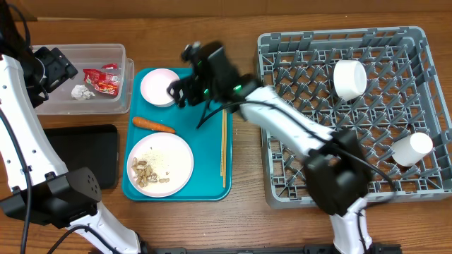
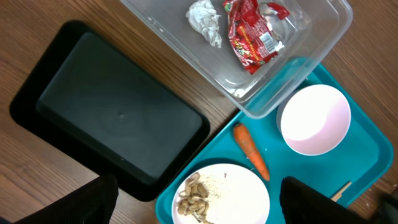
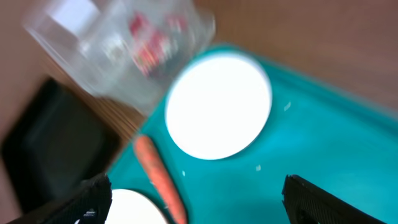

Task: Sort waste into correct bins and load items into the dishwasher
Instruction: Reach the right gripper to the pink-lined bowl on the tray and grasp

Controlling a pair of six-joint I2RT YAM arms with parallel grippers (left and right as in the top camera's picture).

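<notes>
**Our right gripper (image 1: pixel 178 92) hangs wide open and empty beside the small round white bowl (image 1: pixel 160 87).**
The bowl sits on the teal tray (image 1: pixel 209 185), just past the gripper toward the clear plastic tub (image 1: pixel 70 107); our right arm is nearer. The red crinkled wrapper (image 2: pixel 252 34) there has a white label, too small to read.

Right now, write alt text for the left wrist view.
A teal tray holds a white bowl, a carrot and a plate of food scraps. Above it, a clear tub contains a red wrapper and paper ball; a black tray lies left.
</notes>
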